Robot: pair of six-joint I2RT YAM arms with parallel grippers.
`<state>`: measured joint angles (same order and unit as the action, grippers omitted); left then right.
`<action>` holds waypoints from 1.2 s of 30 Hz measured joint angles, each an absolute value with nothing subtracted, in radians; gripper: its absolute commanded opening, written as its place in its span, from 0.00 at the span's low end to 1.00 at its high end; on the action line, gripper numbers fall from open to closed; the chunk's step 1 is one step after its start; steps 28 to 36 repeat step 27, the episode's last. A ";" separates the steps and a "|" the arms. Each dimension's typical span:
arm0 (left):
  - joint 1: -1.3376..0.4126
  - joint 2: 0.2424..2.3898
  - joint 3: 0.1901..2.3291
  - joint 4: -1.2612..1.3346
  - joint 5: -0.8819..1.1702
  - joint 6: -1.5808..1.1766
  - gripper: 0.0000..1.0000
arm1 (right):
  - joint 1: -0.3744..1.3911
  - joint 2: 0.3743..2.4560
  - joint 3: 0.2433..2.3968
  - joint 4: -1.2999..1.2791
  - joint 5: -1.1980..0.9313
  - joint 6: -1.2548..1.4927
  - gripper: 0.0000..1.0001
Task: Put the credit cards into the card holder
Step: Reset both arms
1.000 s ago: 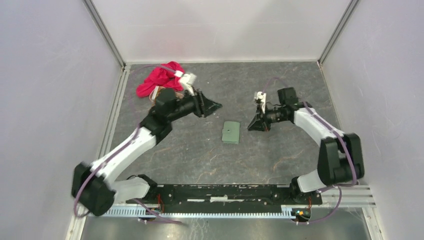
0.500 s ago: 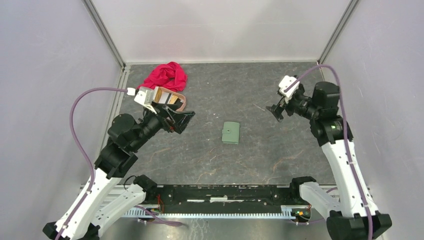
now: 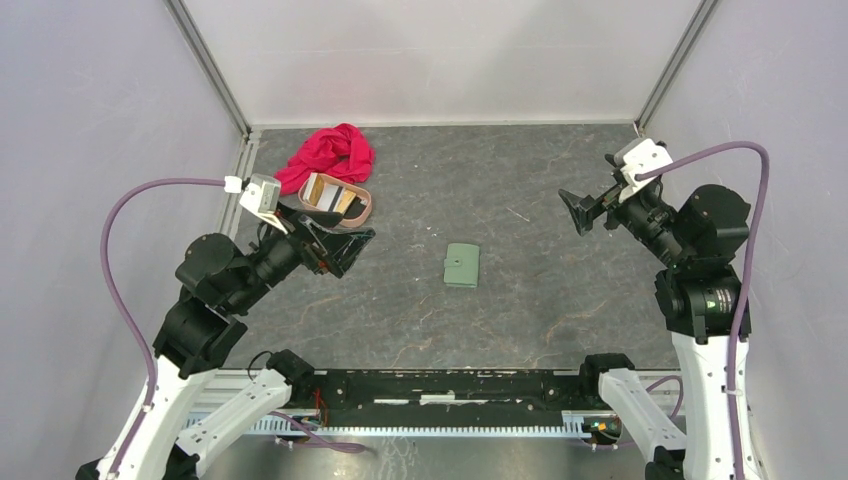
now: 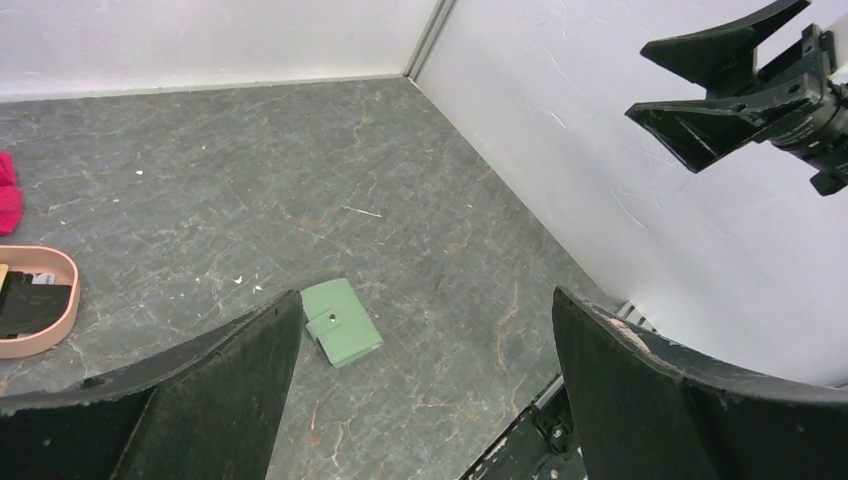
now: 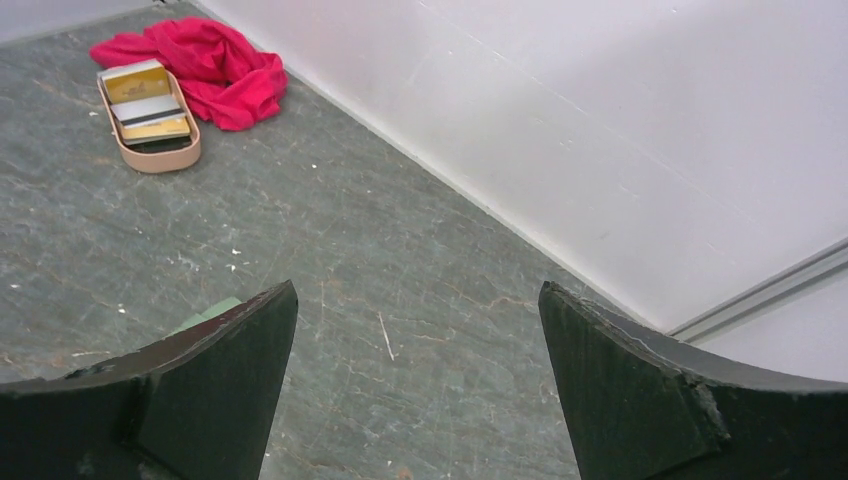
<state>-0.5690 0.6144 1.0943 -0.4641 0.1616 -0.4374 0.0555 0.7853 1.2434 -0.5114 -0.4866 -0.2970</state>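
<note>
The sage-green card holder lies folded shut on the middle of the dark table, its snap button up; the left wrist view shows the card holder too. The credit cards, gold, silvery and dark, lie in a pinkish-tan oval tray at the back left. My left gripper hangs open in the air just in front of the tray, left of the card holder. My right gripper hangs open well to the card holder's right. Both hold nothing.
A crumpled red cloth lies behind the tray near the back left corner. White walls close the table in on the left, back and right. The arms' black base rail runs along the near edge.
Both arms have pulled back from over the middle of the table to their own sides and risen. The left gripper has gone from half open to wide open, the right from nearly shut to wide open. The card holder has not moved.
</note>
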 measured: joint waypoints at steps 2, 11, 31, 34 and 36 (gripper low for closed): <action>-0.569 0.616 1.101 -0.477 0.162 -0.437 1.00 | 0.054 0.780 1.249 -0.511 -0.487 -0.278 0.98; -0.569 0.620 1.100 -0.501 0.163 -0.437 1.00 | 0.052 0.780 1.259 -0.519 -0.489 -0.243 0.98; -0.569 0.592 1.060 -0.509 0.161 -0.437 1.00 | 0.042 0.787 1.267 -0.533 -0.505 -0.247 0.98; -0.569 0.592 1.060 -0.509 0.161 -0.437 1.00 | 0.042 0.787 1.267 -0.533 -0.505 -0.247 0.98; -0.569 0.592 1.060 -0.509 0.161 -0.437 1.00 | 0.042 0.787 1.267 -0.533 -0.505 -0.247 0.98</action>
